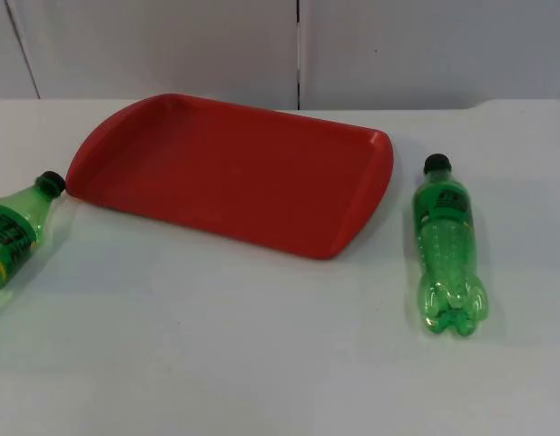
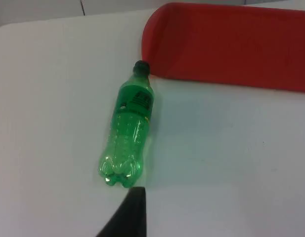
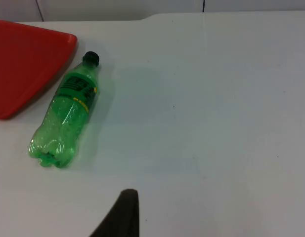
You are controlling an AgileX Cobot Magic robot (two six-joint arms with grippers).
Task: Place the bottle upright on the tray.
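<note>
A shallow red plastic tray (image 1: 234, 168) lay on the white table top (image 1: 261, 345), nothing on it; two green transparent plastic bottles with black caps lay on their sides, one on each side of the tray; the left bottle (image 1: 14, 230) had its cap just beside the tray's corner; the right bottle (image 1: 447, 243) lay near the tray's other end, cap toward the grey partition wall (image 1: 171, 45); the left gripper (image 2: 130, 212) hovered in front of the left bottle's base and the right gripper (image 3: 123, 212) well apart from the right bottle; whether either gripper was open could not be told.
</note>
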